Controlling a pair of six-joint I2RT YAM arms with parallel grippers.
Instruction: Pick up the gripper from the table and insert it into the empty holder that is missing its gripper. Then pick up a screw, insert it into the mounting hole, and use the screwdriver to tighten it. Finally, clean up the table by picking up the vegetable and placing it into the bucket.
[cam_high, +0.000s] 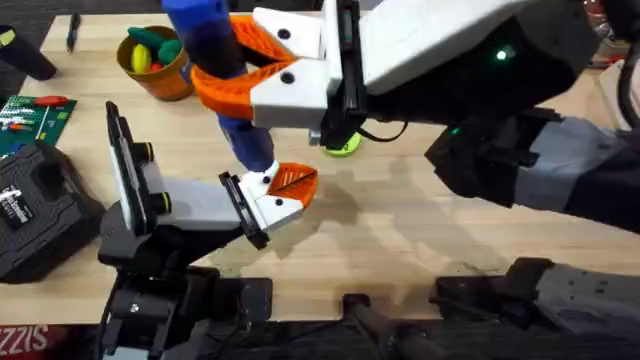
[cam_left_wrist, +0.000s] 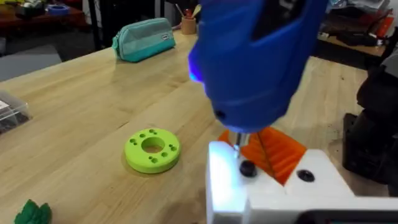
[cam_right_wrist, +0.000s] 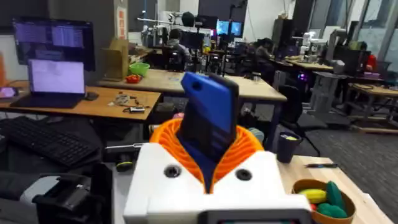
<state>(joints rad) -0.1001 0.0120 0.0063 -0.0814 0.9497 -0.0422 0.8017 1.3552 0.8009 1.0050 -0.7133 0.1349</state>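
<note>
Clamping the smooth blue screwdriver (cam_high: 222, 60) in my right gripper (cam_high: 262, 72); left gripper (cam_high: 283, 192) aperture: cannot tell.

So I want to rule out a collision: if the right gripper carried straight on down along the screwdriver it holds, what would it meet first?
Most likely the gripper in its holder under the screwdriver tip; depth is unclear.

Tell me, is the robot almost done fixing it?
About halfway. Done: the gripper, white with its orange pad, looks seated in its holder, and a screw sits in its hole. In hand: the right claw grips the screwdriver, whose tip is down on that screw. Left: a green vegetable lies on the table, not yet in the bucket.
</note>
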